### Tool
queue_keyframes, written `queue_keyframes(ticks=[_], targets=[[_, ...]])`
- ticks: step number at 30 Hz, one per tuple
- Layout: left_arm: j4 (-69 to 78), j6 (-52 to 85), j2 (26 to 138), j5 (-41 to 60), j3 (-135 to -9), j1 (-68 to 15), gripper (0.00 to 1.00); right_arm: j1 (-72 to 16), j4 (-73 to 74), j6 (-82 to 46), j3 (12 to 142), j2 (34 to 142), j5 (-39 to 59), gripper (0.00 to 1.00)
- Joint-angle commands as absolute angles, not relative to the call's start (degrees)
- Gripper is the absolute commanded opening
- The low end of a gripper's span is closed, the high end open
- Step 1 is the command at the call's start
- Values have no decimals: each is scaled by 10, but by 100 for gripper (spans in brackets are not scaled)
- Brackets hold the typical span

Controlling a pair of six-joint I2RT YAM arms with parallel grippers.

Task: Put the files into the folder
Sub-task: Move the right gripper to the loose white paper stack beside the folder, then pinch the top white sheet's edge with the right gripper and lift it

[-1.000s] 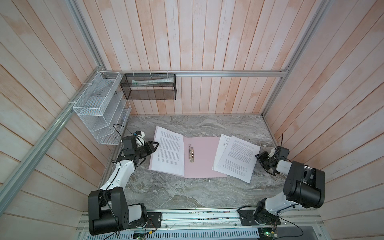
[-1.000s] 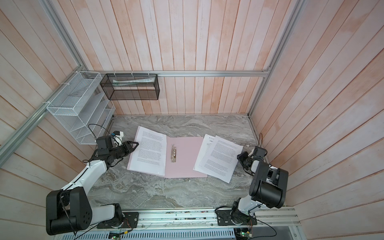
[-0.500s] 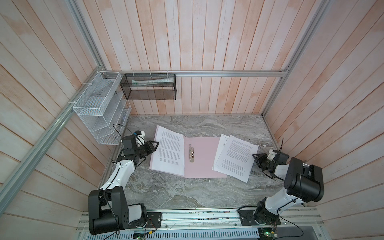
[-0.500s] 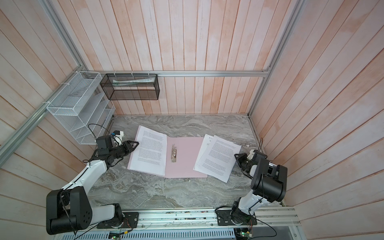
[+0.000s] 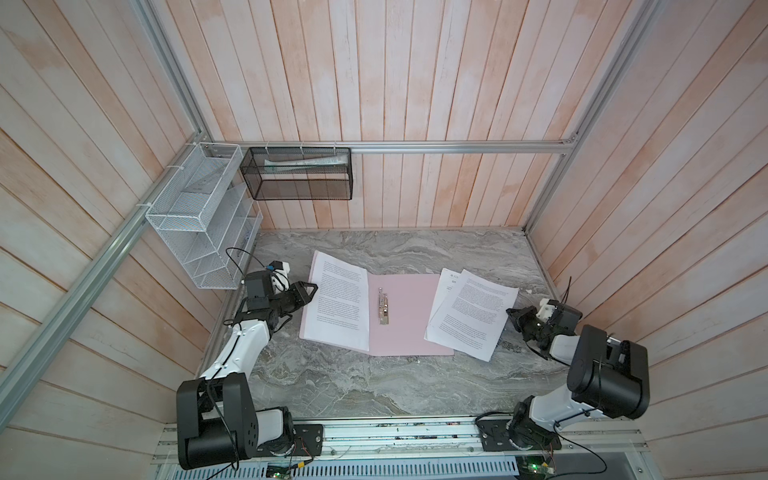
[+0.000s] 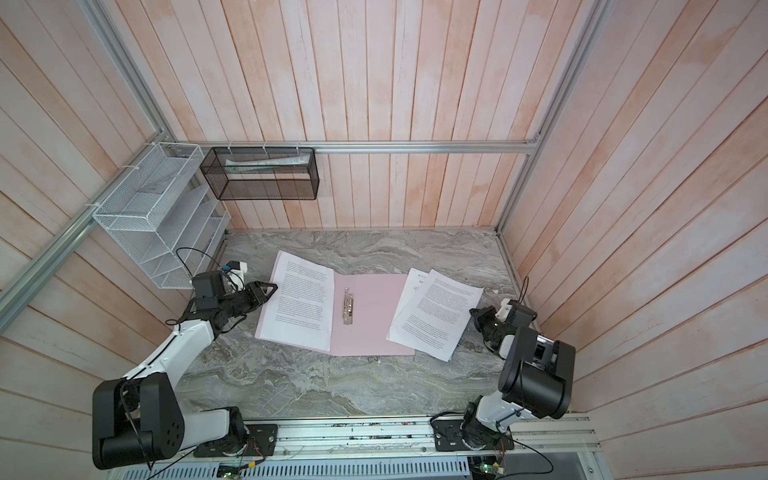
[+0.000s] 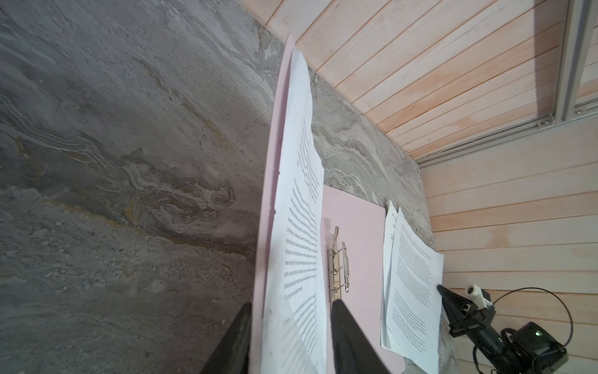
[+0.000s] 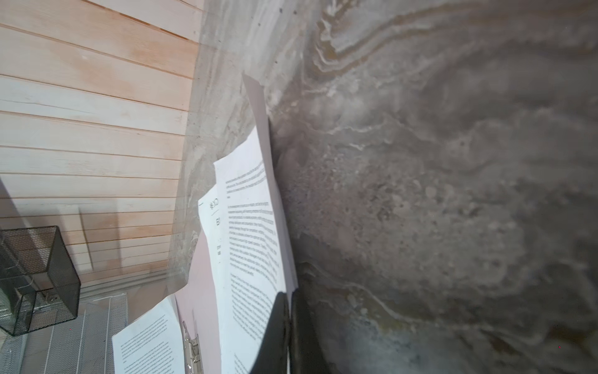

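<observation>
The pink folder (image 5: 409, 316) lies open on the marble table, its silver clip (image 5: 382, 306) on the spine. A stack of printed sheets (image 5: 340, 303) of the files rests on its left flap. Two more sheets (image 5: 473, 316) overlap the folder's right edge and the table. My left gripper (image 5: 312, 286) is open at the left flap's outer edge; in the left wrist view its fingers (image 7: 291, 304) straddle flap and sheets. My right gripper (image 5: 510, 311) is shut on the right edge of the top right-hand sheet, the paper pinched between its fingers (image 8: 289, 293).
A white wire-mesh rack (image 5: 199, 224) hangs on the left wall near my left arm. A black mesh basket (image 5: 299, 174) hangs on the back wall. Wooden walls enclose the table (image 5: 374, 382) on three sides; the right wall stands close behind my right gripper.
My right gripper slid in to the right edge of the loose sheets and shut on it. The left gripper's jaws narrowed a little around the left flap.
</observation>
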State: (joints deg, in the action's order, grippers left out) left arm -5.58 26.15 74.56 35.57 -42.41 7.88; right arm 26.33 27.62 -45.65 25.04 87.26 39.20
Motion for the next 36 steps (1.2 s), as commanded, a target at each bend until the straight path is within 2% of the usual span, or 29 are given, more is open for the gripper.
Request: queue_keyframes(ticks=[1, 6, 16, 26, 31, 36], targets=[[-56, 258, 739, 358, -419, 81, 40, 259, 270, -470, 258, 847, 426, 0], [-58, 258, 738, 356, -420, 81, 40, 208, 322, -528, 286, 827, 503, 0], [-49, 257, 744, 356, -413, 81, 34, 6, 308, -593, 423, 812, 502, 0], [-56, 256, 729, 349, -410, 81, 34, -11, 433, -726, 435, 821, 558, 0], [-54, 257, 731, 348, -409, 81, 34, -69, 401, -712, 482, 841, 556, 0], [-55, 256, 731, 350, -412, 81, 33, -121, 452, -750, 493, 869, 546, 0]])
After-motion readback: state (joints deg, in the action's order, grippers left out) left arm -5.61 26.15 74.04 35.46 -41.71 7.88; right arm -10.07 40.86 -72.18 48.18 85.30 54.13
